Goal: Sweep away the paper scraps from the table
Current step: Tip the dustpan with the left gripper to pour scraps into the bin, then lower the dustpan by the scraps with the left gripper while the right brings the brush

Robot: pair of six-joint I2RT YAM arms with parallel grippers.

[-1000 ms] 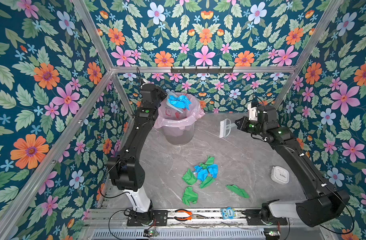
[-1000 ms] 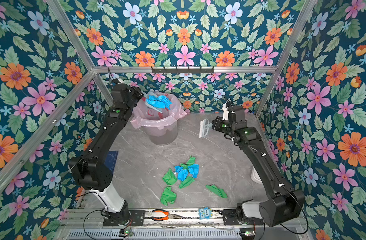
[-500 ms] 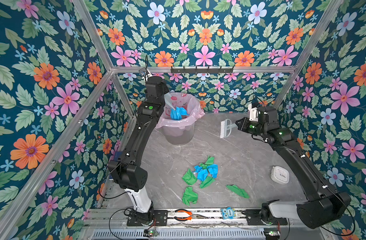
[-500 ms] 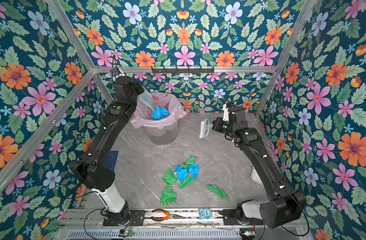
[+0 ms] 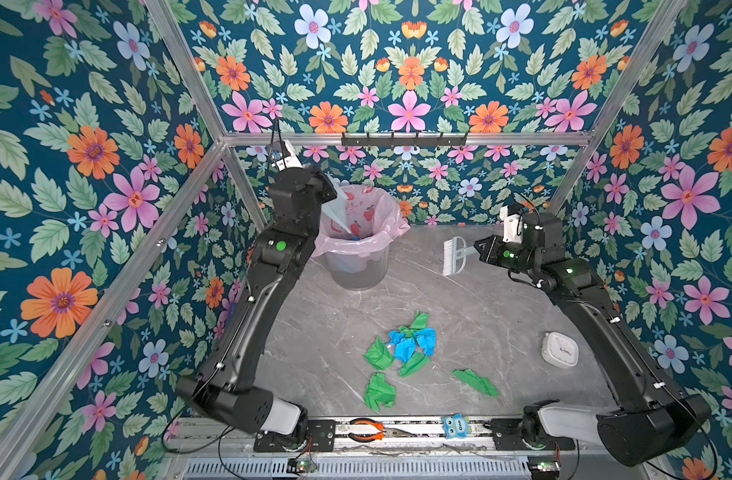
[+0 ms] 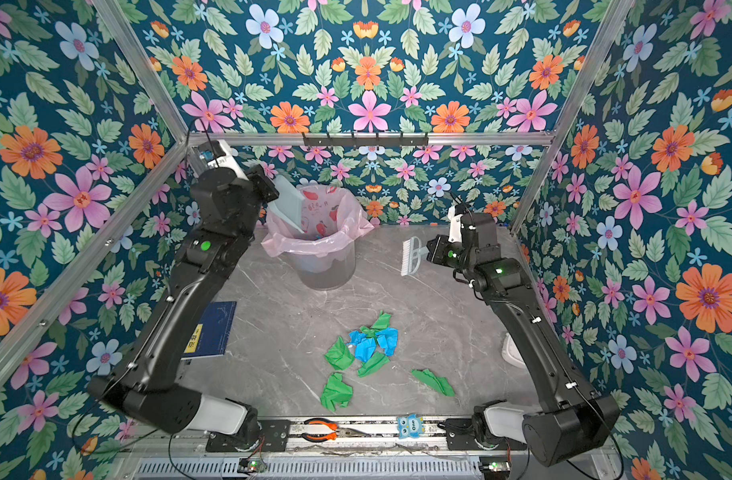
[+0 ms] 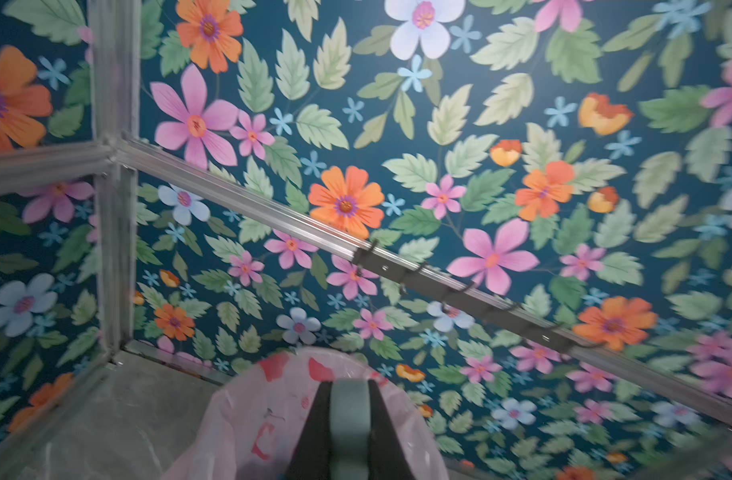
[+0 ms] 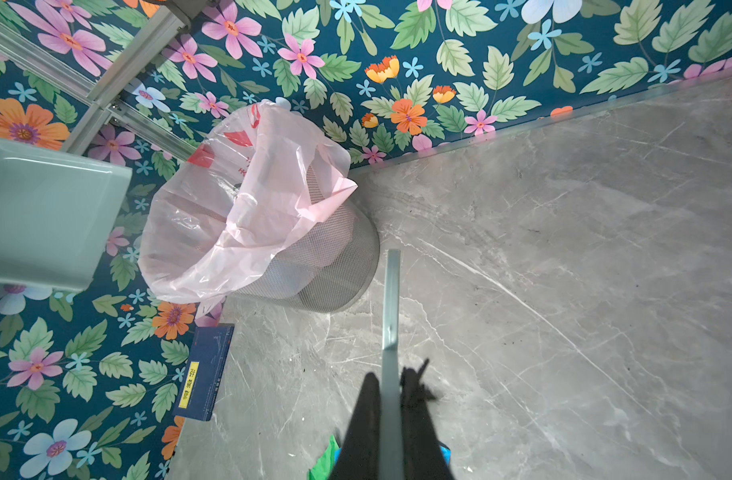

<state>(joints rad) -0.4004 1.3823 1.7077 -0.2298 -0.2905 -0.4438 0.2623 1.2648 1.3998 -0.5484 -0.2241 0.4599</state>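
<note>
A flat grey marble-patterned table (image 5: 314, 340) with white veins sits inside floral wallpaper walls (image 5: 410, 75). At its left edge lies a thin dark blue rectangular book (image 6: 212, 328). The left arm (image 5: 256, 316) rises from the near rail, bends at the elbow and reaches towards the far left corner. The left gripper (image 7: 349, 424) pinches the handle of a smooth pale green plastic dustpan (image 5: 337, 210). The pan is tipped steeply, with its lip pointing down into a round grey metal-mesh bin (image 5: 358, 272). A thin, crinkled, translucent pink plastic bag (image 5: 383, 216) with red printing lines the bin and folds over its rim.

Crumpled green and blue paper scraps (image 5: 410, 345) lie on the table, centre and near. Most form a tight cluster, with one green wad (image 5: 378, 390) nearer and a flatter green piece (image 5: 474, 380) apart to the right.

Farther right and farther back, a small pale hand brush (image 5: 451, 257) hangs above the table, its white bristles facing left. The right gripper (image 8: 391, 399) is pressed together on the brush's thin flat handle. The right arm (image 5: 596, 324) stretches up from the near right corner. A white rounded-square plastic gadget (image 5: 559, 350) rests near the right wall.
</note>
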